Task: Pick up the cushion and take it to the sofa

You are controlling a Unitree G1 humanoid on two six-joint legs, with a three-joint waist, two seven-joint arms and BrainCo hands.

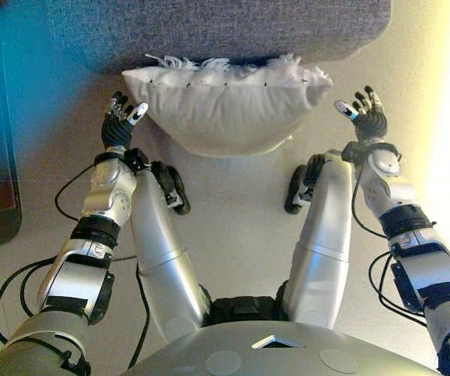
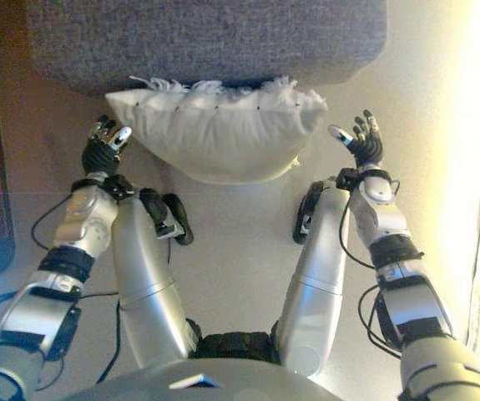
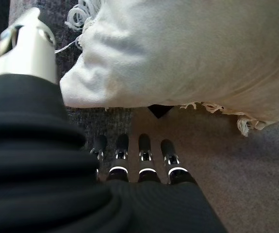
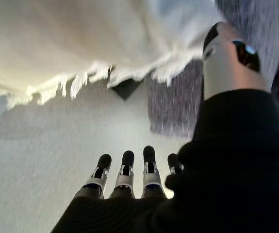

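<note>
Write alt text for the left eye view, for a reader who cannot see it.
A white fringed cushion lies on the pale floor against the front edge of a grey sofa, seen from above. The robot's left hand and right hand are open on either side of it, fingers spread, neither holding it.

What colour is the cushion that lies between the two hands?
The cushion is white to off-white with a white fringe along its edge; the left eye view shows it best.

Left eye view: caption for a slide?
Open left hand and right hand flank the white cushion against the grey sofa.
</note>
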